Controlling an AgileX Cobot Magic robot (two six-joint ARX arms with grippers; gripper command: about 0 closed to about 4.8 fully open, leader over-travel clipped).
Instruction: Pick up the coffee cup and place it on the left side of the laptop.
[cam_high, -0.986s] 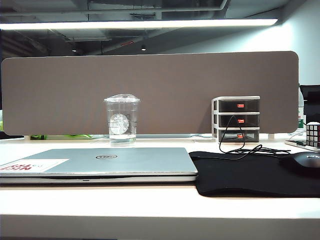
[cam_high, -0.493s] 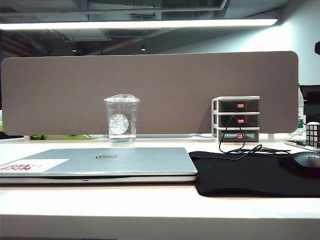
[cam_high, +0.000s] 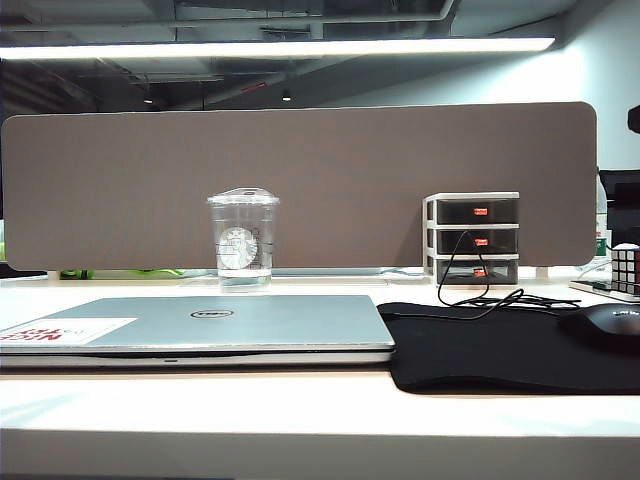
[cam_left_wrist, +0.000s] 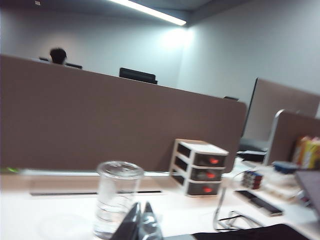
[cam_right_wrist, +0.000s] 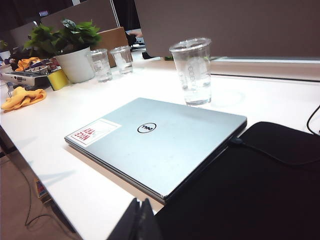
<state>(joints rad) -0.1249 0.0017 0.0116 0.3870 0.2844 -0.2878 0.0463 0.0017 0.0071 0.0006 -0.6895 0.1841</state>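
The coffee cup (cam_high: 243, 240), a clear lidded tumbler with a round white logo, stands upright on the white desk behind the closed silver laptop (cam_high: 200, 322). Neither gripper is seen over the desk in the exterior view. In the left wrist view my left gripper (cam_left_wrist: 143, 204) is shut and empty, its tips in front of the coffee cup (cam_left_wrist: 116, 197) without a clear touch. My right gripper (cam_right_wrist: 141, 200) is shut and empty at the near desk edge, short of the laptop (cam_right_wrist: 160, 140), with the coffee cup (cam_right_wrist: 192, 71) beyond it.
A black mouse pad (cam_high: 500, 345) with a mouse (cam_high: 612, 322) and cable lies right of the laptop. A grey three-drawer organizer (cam_high: 472, 238) and a puzzle cube (cam_high: 626, 268) stand at the back right. A potted plant (cam_right_wrist: 75, 47) and two more cups (cam_right_wrist: 100, 64) stand far left.
The cup and laptop have not moved. A dark part has come into the exterior view at the upper right edge and sunk a little.
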